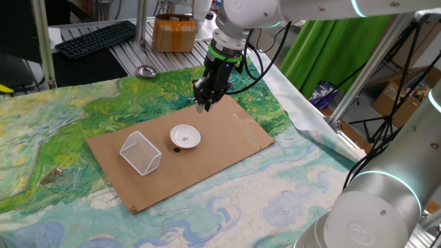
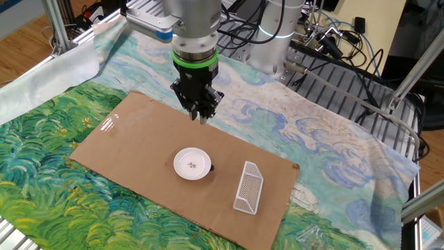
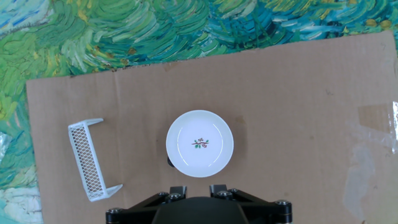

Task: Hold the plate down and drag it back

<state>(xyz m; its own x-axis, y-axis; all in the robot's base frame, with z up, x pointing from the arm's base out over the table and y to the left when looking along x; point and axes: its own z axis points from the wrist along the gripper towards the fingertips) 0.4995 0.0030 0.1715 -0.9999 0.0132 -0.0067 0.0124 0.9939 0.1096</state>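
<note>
The plate (image 1: 185,136) is a small round white dish with a faint mark at its centre, lying flat on a brown cardboard sheet (image 1: 234,138). It also shows in the other fixed view (image 2: 192,164) and in mid-frame of the hand view (image 3: 199,144). My gripper (image 1: 205,107) hangs above the cardboard, up and beyond the plate, touching nothing. Its fingers point down and look slightly open and empty in the other fixed view (image 2: 202,118). In the hand view only the finger stubs of the gripper (image 3: 198,188) show at the bottom edge, just below the plate.
A white wire-mesh basket (image 1: 141,153) lies on the cardboard beside the plate, seen too in the hand view (image 3: 89,160). A small dark object (image 1: 176,149) sits at the plate's rim. A shiny metal bowl (image 1: 145,71) and a keyboard (image 1: 96,38) are at the back.
</note>
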